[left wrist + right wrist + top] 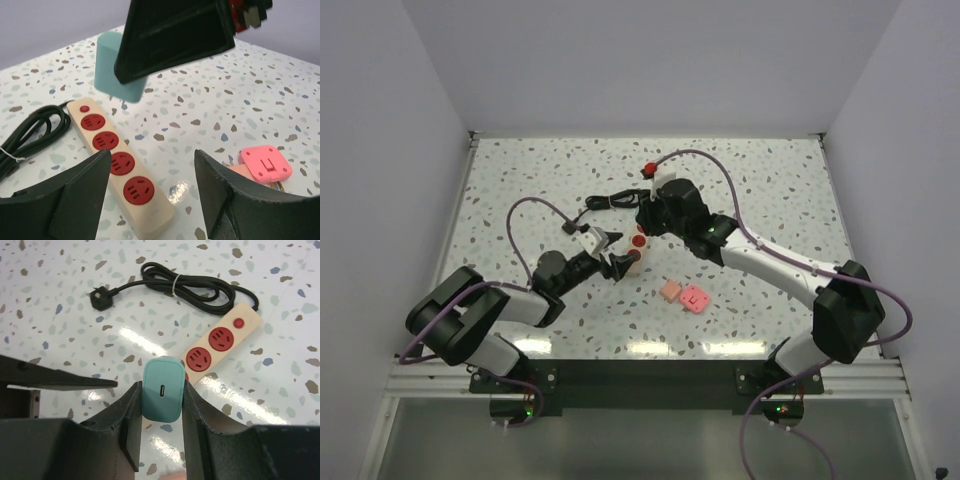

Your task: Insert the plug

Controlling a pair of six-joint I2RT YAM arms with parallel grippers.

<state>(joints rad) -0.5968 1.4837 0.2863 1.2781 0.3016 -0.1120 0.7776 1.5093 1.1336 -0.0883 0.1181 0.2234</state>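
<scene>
Right gripper point(162, 410) pinches the teal rounded-rectangle plastic charger plug point(162, 396) by its two opposite flat sides, pads tight on it. The USB port face points up at the right wrist camera, so the prongs should be underneath.

The plug hangs above the beige plastic power strip with red sockets point(120, 172) and is apart from it. It is somewhere over the middle sockets; I can't tell which one.

Left gripper point(150, 200) is spread wide and empty, with its fingers well above the table, pointing level toward the strip. It isn't touching the strip.

Handling, as a guess:
- The plug looks light, rigid and smooth-shelled, so it could twist in the pads when pushed.
- The side grip low on the body seems right, with the prongs kept square to the slots.
- The strip looks light too and is likely to skid or tip unless it is braced.

Hidden or unclear:
- The prongs aren't clearly seen in any view.
- The right gripper blocks the socket under the plug in its own camera.
- In the top view both grippers cover only part of the strip.
- The black coiled cord point(190, 282) lies beyond the strip's switch end.
- A pink square plastic adapter point(265, 162) sits well off to the strip's side, with a second, paler piece beside it that is cut off.
</scene>
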